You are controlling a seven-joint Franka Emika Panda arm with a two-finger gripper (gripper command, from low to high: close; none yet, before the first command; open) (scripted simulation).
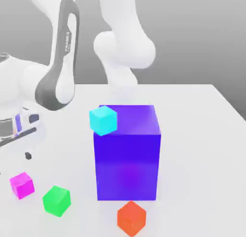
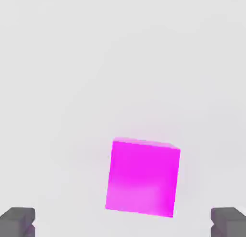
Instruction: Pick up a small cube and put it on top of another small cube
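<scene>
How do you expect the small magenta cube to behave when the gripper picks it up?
The small magenta cube will probably stay stiff under the grip, judging by its straight edges. Its flat sides suggest it would slide rather than roll if nudged. Its smooth-looking faces might let it slip a little if pinched off-centre.

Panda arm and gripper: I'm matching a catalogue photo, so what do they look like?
The arm is glossy white with rounded, bulging joints and a dark grey band edging one link, where "FRANKA" is lettered sideways. The gripper has two blocky dark grey fingertips with notched inner edges.
</scene>
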